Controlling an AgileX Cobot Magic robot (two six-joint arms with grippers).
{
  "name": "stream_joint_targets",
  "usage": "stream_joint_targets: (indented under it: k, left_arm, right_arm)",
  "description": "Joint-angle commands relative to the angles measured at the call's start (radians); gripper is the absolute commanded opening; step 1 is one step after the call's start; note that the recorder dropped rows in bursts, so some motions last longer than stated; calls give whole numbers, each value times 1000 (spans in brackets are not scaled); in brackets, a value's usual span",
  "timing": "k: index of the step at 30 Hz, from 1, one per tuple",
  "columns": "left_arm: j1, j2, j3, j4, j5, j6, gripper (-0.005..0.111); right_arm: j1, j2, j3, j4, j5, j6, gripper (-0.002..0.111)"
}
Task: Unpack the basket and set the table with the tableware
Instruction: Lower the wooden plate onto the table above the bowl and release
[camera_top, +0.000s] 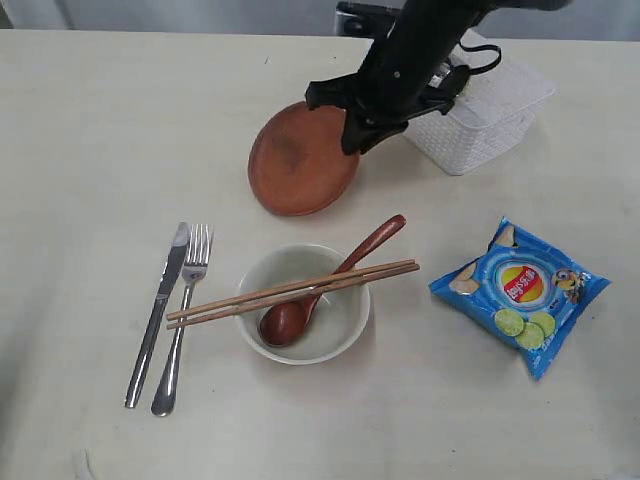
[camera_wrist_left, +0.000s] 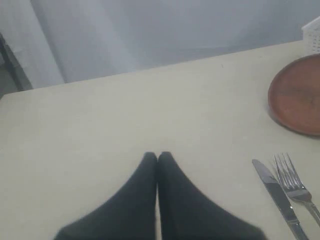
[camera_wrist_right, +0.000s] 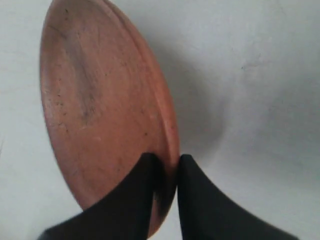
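My right gripper (camera_top: 352, 138) (camera_wrist_right: 169, 161) is shut on the rim of the round brown plate (camera_top: 300, 160) (camera_wrist_right: 100, 105) and holds it tilted just above the table (camera_top: 90, 130), left of the white basket (camera_top: 485, 115). The off-white bowl (camera_top: 335, 325) sits at front centre with the wooden spoon (camera_top: 330, 285) in it and the chopsticks (camera_top: 290, 292) across its rim. Left of the bowl the knife (camera_top: 157, 310) (camera_wrist_left: 277, 192) and fork (camera_top: 183, 320) (camera_wrist_left: 295, 182) lie side by side. Over bare table my left gripper (camera_wrist_left: 157, 157) is shut on nothing. The steel cup is not visible.
A blue chip bag (camera_top: 520, 292) lies flat on the table at the right, in front of the basket. The plate (camera_wrist_left: 297, 97) shows in the left wrist view beyond the cutlery. The table's far edge (camera_wrist_left: 150, 70) runs behind it.
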Motion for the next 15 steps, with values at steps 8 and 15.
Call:
stream_joint_targets:
  k: [8,15]
  left_arm:
    - [-2,-6,3,1,2,-6,0]
    - [-2,-6,3,1,2,-6,0]
  right_arm:
    - [-4,10,-1,-80,66,14,40]
    - [-84,-175,95,-160,165,-10,40]
